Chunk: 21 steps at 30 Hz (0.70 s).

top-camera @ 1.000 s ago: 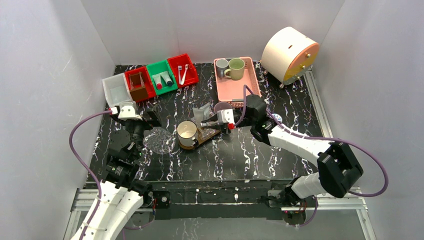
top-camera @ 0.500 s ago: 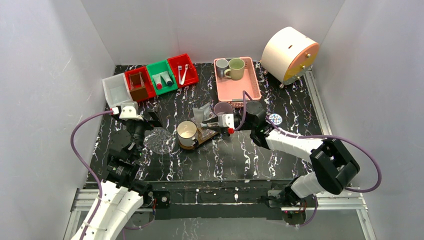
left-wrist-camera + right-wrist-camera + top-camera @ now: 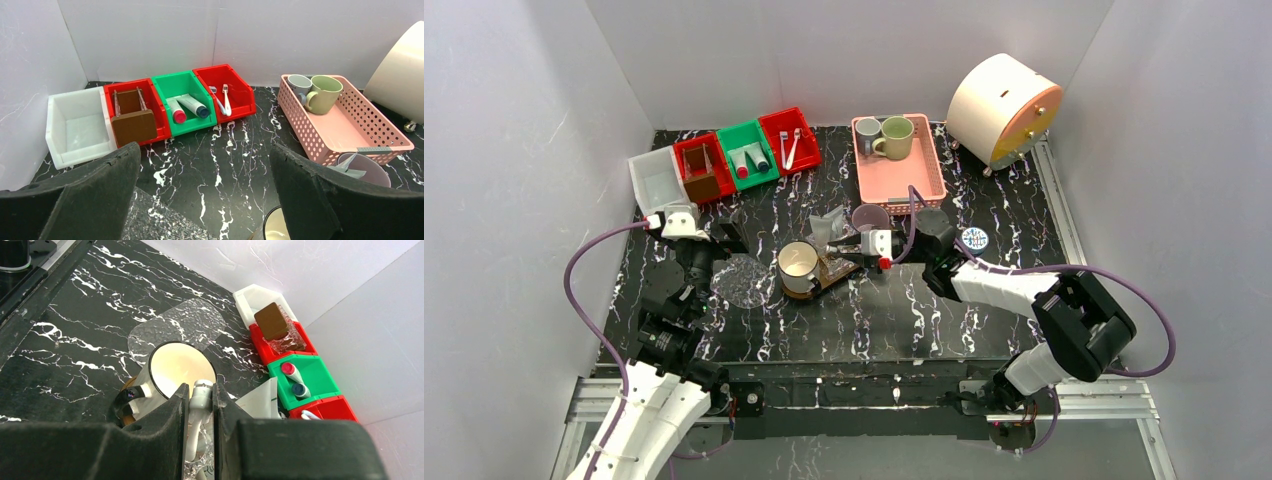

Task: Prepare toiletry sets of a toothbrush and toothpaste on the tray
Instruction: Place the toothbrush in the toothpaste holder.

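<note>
While the left jaws stand wide, the right clamps a toothbrush at the mug's rim

Where the tray (image 3: 844,268) lies mid-table, a cream mug (image 3: 181,369) stands on its left end. The right gripper (image 3: 200,388) is pinched narrow on a white toothbrush (image 3: 199,412), whose head sits just beside the mug's black rim. Crinkled clear plastic (image 3: 195,465) shows under the toothbrush. A clear oval sheet (image 3: 177,327) lies flat just left of the mug. Behind the tray, a purple cup (image 3: 871,216) stands between it and the pink basket (image 3: 894,185), which holds 2 mugs at its far end. Bare marble table (image 3: 904,320) runs from the tray to the near edge. The left gripper (image 3: 203,155) hangs wide apart and empty above the table. Beyond it, 4 bins line the back-left edge. The white bin (image 3: 75,125) has nothing in it, a red one holds a brown block (image 3: 134,126), the green bin (image 3: 170,80) has 2 tubes (image 3: 192,105), and another red one holds 2 toothbrushes (image 3: 225,97).
</note>
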Motion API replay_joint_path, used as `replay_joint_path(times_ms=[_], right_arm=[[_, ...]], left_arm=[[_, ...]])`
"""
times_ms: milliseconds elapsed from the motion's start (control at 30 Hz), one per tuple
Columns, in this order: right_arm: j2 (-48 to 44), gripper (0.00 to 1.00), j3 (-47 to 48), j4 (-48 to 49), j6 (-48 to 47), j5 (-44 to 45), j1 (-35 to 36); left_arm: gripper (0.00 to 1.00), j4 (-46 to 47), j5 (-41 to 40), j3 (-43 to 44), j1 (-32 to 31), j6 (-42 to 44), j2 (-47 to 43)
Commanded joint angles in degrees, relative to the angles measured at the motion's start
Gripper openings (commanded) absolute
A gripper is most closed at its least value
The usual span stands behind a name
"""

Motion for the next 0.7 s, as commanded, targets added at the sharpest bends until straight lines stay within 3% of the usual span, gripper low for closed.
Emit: replay_joint_path(times_ms=[0, 667], right_arm=[[0.45, 0.03, -1.17, 5.29, 0.08, 0.98, 0.17], [1.07, 0.16, -2.94, 5.48, -0.38, -2.05, 0.19]], left_arm=[[0.98, 1.36, 0.49, -0.7, 0.45, 0.29, -0.51], [0.98, 2.41, 2.05, -1.37, 0.71, 0.55, -1.17]])
